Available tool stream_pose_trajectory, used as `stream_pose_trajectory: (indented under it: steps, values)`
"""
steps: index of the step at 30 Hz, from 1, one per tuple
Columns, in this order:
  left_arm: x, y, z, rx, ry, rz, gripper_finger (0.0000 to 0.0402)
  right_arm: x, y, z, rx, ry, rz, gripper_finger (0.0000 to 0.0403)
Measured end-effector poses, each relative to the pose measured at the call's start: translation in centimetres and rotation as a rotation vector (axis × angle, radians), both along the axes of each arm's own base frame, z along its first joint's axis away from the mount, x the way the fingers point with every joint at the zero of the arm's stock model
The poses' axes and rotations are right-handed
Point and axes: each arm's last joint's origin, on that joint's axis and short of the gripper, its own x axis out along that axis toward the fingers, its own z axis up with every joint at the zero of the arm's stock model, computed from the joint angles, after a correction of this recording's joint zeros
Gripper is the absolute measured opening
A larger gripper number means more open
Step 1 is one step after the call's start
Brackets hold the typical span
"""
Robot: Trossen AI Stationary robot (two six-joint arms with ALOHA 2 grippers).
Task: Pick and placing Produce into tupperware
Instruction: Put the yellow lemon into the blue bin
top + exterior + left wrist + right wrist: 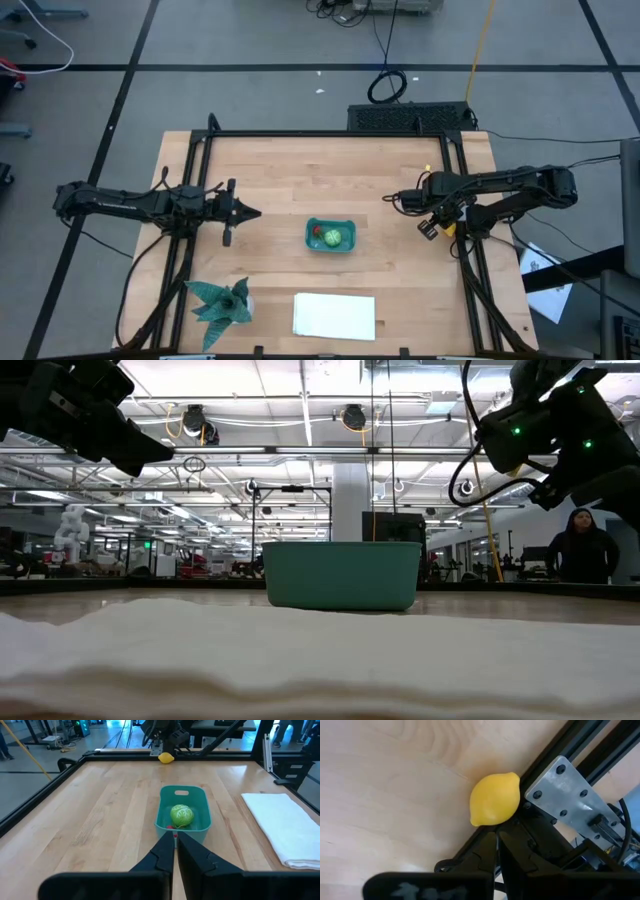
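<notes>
The teal tub (331, 236) stands mid-table with the light green round toy (181, 815) and the red toy (317, 236) inside; in the left wrist view only a sliver of red (170, 826) shows under the green one. The yellow lemon toy (495, 800) lies on the table by the right edge, against the black frame rail, and shows far off in the left wrist view (166, 757). My right gripper (497, 834) is shut, hovering just above the lemon. My left gripper (175, 836) is shut, raised left of the tub and pointing at it.
A folded white cloth (335, 315) lies near the front edge. A spiky teal-green star thing (222, 303) sits at the near left. Black frame rails (470, 270) run along the table's sides. Bare wood shows between tub and lemon. A person (583, 545) stands beyond the table.
</notes>
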Motion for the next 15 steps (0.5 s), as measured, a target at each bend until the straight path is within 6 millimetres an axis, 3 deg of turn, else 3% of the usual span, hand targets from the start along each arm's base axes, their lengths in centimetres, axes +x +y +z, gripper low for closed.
stream_pose_trajectory:
  steps: [15]
  values:
    - [0.0,0.0,0.0,0.0,0.0,-0.001,0.0026,0.52,0.02,-0.23,0.031,-0.064,0.011,0.003]
